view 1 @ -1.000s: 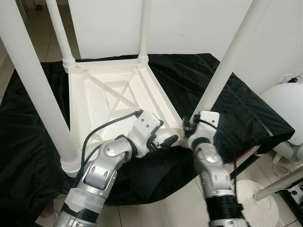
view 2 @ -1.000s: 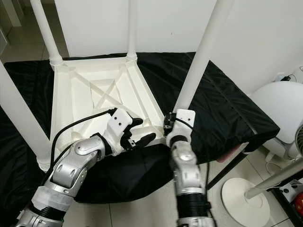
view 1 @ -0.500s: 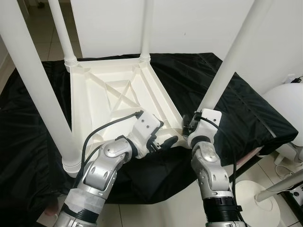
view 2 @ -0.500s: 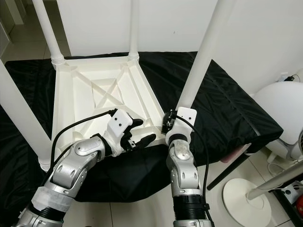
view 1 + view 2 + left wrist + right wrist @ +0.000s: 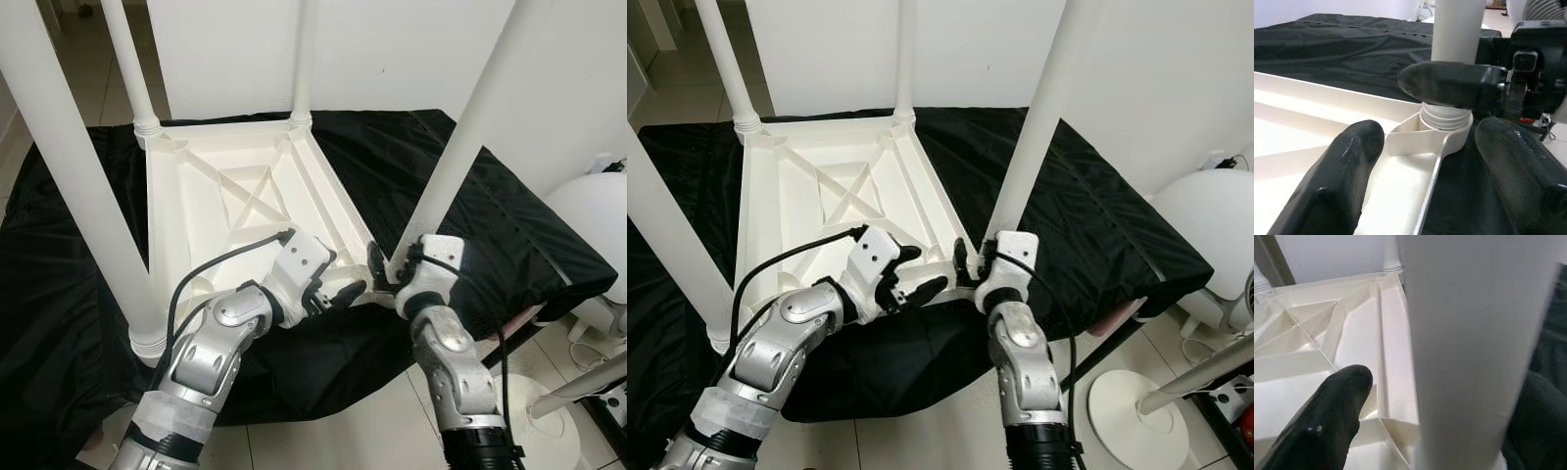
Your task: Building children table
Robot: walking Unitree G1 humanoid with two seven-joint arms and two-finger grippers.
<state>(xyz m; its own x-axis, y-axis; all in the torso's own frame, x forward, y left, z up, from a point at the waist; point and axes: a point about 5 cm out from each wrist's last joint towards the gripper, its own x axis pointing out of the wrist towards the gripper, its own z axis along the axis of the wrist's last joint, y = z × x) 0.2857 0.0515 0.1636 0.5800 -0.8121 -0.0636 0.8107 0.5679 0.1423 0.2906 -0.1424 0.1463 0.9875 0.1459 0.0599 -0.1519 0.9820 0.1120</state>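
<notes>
The inverted white plastic children's table [image 5: 245, 196] lies underside-up on the black-covered surface [image 5: 509, 225]. The right claw [image 5: 972, 266] straddles the base of the near-right white cylindrical leg [image 5: 460, 147], fingers spread either side. The leg's long axis rises vertically from this claw. The left claw [image 5: 338, 292], spread, sits just beside the leg socket.

white table leg [image 5: 1474, 347] is standing close up, blurred, between the right gripper's [image 5: 1449, 431] two black fingers [image 5: 1327, 421] | fingers are sitting apart, one each side of the leg | ribbed underside of the white tabletop [image 5: 1327, 333] is lying beyond | another leg's base [image 5: 1392, 259] is rising at the far corner | black cloth [image 5: 1552, 333] is showing past the leg
</notes>
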